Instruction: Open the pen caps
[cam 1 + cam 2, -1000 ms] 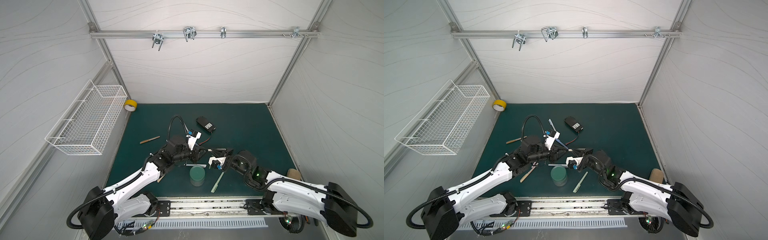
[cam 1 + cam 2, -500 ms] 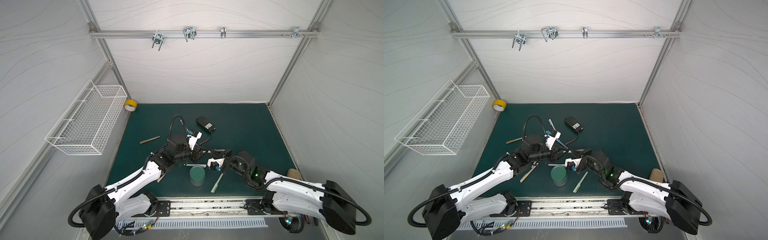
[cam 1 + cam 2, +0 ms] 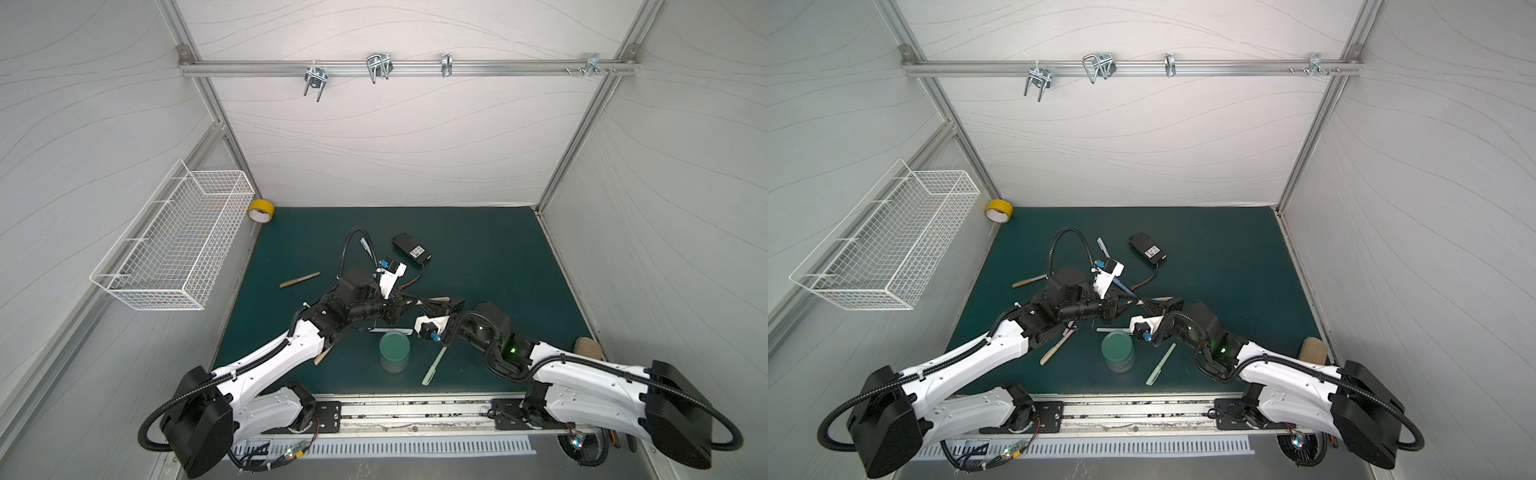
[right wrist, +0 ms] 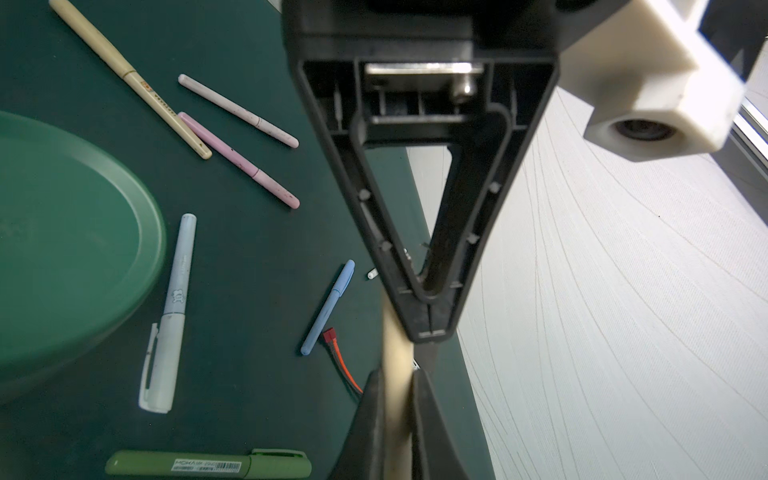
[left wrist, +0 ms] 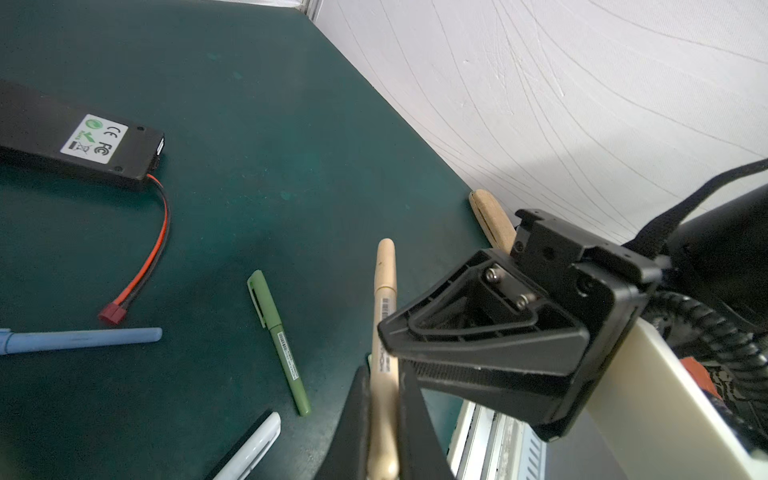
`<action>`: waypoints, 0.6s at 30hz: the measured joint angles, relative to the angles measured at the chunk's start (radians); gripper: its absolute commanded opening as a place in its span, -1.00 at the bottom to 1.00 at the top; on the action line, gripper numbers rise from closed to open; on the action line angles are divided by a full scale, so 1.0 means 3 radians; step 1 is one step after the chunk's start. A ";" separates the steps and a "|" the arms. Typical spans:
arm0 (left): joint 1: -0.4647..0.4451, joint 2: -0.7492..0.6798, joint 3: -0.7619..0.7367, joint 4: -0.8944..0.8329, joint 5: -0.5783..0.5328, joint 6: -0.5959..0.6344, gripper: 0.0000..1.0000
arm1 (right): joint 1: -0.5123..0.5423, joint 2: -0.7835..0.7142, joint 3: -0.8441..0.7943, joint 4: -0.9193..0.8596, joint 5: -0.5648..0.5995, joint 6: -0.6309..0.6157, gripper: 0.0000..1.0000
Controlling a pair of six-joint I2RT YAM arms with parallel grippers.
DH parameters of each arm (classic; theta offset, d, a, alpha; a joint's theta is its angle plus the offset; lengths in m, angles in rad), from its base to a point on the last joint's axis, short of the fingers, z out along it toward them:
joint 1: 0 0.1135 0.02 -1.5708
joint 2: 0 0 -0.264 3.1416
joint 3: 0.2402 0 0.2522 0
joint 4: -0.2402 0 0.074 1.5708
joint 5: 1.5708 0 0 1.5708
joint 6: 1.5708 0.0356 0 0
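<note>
A tan pen (image 5: 385,286) hangs above the middle of the green mat, held between both arms. My left gripper (image 5: 384,415) is shut on one stretch of it. My right gripper (image 4: 397,415) is shut on it close beside, tip to tip with the left. In both top views the two grippers (image 3: 409,305) (image 3: 1152,307) meet over the mat. The pen's rounded end sticks out past the right fingers (image 5: 415,332); I cannot make out its cap. A capped green pen (image 4: 208,463), a blue pen (image 4: 328,307), a capped white pen (image 4: 170,320) and pink pens (image 4: 239,160) lie on the mat.
A round green container (image 3: 394,349) stands near the front, just below the grippers. A black battery pack (image 3: 411,248) with a red wire lies behind them. Yellow tape (image 3: 260,210) sits in the back left corner, a wire basket (image 3: 174,245) hangs on the left wall, and a cork block (image 3: 588,349) is at the right edge.
My left gripper's jaws have closed onto the tan pen that the right gripper was holding. Both arms have stayed almost where they were.
</note>
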 measured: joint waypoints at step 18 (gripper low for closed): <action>-0.0004 -0.0453 -0.0251 0.0361 -0.0735 -0.0159 -1.00 | 0.0025 -0.0515 0.0310 -0.0378 0.0139 0.1582 0.11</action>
